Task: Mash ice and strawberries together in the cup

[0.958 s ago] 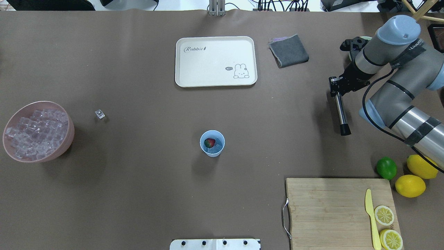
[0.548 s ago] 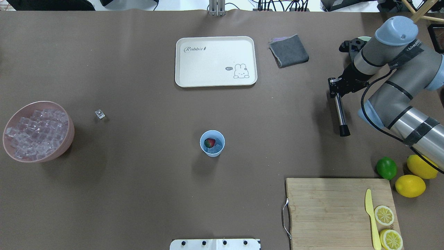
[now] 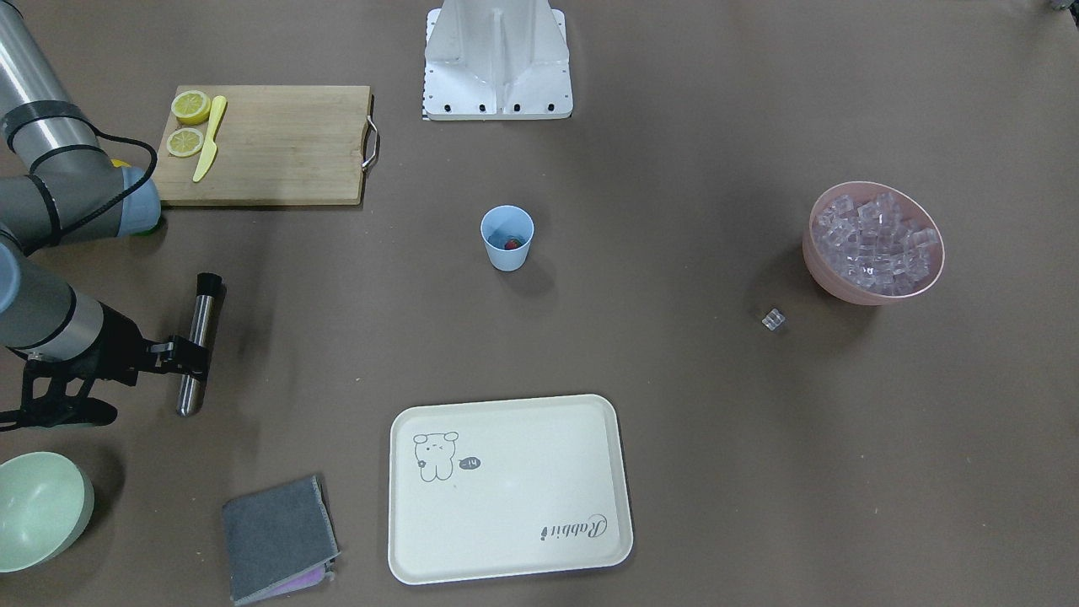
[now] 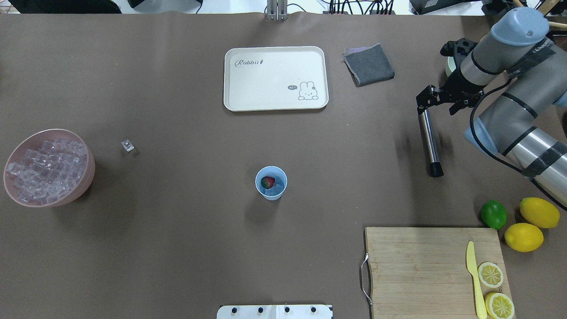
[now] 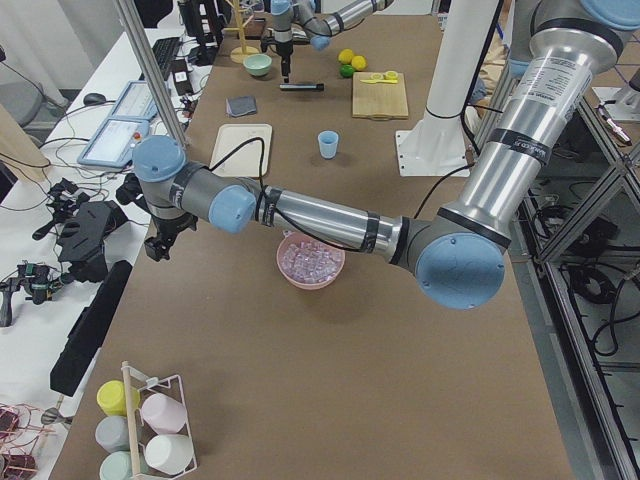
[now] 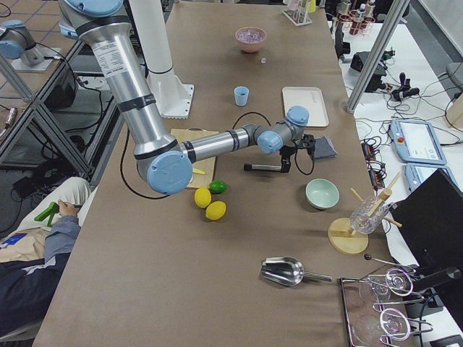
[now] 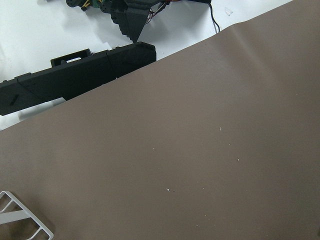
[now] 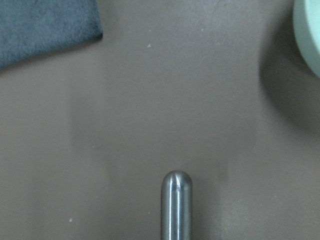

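The light-blue cup point(image 4: 271, 183) stands upright mid-table and also shows in the front view point(image 3: 507, 238). In it lie the red strawberry point(image 4: 267, 181) and clear ice point(image 4: 276, 190). More ice fills the pink bowl point(image 4: 48, 167) at the left, and one loose cube point(image 4: 127, 145) lies beside it. My right gripper point(image 4: 423, 106) is far right of the cup, opening at the upper end of a steel muddler point(image 4: 429, 141) with a black tip. The muddler's round end shows in the right wrist view point(image 8: 176, 205). My left gripper point(image 5: 158, 243) shows only in the exterior left view; it is open.
A cream rabbit tray point(image 4: 274, 78) and a grey cloth point(image 4: 368, 64) lie at the far side. A wooden cutting board point(image 4: 421, 266) with a yellow knife and lemon halves sits near right, beside a lime point(image 4: 493, 214) and two lemons. A pale green bowl point(image 3: 38, 506) is behind the right gripper.
My right gripper has opened and risen a little from the muddler, which has shifted slightly left. The cup and ice have not moved.
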`<state>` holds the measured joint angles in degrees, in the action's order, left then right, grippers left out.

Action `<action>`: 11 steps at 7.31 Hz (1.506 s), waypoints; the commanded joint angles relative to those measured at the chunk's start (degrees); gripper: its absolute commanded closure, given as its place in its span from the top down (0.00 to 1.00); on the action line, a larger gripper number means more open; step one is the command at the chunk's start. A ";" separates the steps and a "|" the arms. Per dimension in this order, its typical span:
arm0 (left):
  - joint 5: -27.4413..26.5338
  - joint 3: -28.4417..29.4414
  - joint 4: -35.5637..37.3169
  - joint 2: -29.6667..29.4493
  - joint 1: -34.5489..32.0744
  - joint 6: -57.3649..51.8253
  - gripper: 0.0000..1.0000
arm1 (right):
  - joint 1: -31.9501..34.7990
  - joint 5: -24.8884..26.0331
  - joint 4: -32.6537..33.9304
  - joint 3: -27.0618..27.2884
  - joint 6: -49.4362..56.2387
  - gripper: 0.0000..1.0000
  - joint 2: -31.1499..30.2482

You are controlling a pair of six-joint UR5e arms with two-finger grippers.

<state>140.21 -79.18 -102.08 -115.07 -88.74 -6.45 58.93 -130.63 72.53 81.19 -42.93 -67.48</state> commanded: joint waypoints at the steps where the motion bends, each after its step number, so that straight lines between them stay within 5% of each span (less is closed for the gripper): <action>1: -0.64 -0.02 0.47 -0.94 0.14 4.82 0.96 | 4.77 -1.82 3.47 4.31 2.92 1.00 -0.37; 6: -7.93 0.07 0.65 -0.51 -0.12 13.29 0.96 | 19.37 5.97 14.90 5.46 33.67 1.00 -0.98; 11: -10.83 4.29 -0.23 2.11 0.06 14.80 0.93 | 19.03 8.11 26.68 19.52 34.50 1.00 -4.93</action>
<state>129.41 -76.02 -101.86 -114.47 -88.79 8.52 78.05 -122.48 96.94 97.89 -8.47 -71.73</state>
